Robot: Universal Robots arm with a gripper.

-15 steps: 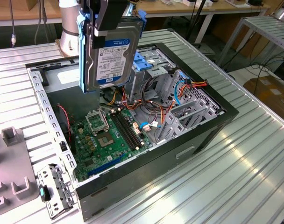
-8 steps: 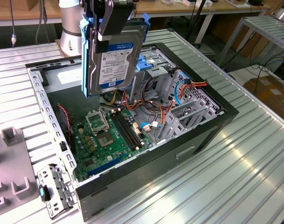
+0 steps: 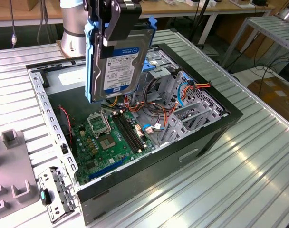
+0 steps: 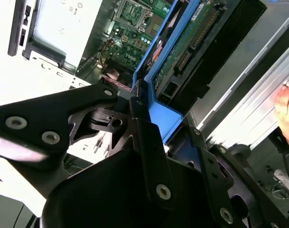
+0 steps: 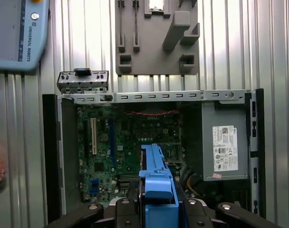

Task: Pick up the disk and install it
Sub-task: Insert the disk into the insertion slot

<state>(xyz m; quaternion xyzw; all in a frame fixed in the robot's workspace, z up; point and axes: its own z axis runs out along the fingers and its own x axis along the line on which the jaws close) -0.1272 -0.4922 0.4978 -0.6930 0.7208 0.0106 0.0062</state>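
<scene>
Tool (image 3: 117, 26) clamped on the disk (image 3: 123, 64), held upright, above the open computer case (image 3: 216, 135)

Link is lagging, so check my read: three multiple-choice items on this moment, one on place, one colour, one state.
1. Where is the disk?
A. in the air above the open computer case
B. lying flat inside that case
C. lying flat beside that case
2. What colour are the disk's side rails?
A. red
B. yellow
C. blue
3. How is the gripper?
A. open, empty
B. shut on the disk
C. open around the disk
Key: 1 A, it hangs upright over the motherboard; 2 C, blue plastic edges it; 3 B, jaws clamp its top.
</scene>
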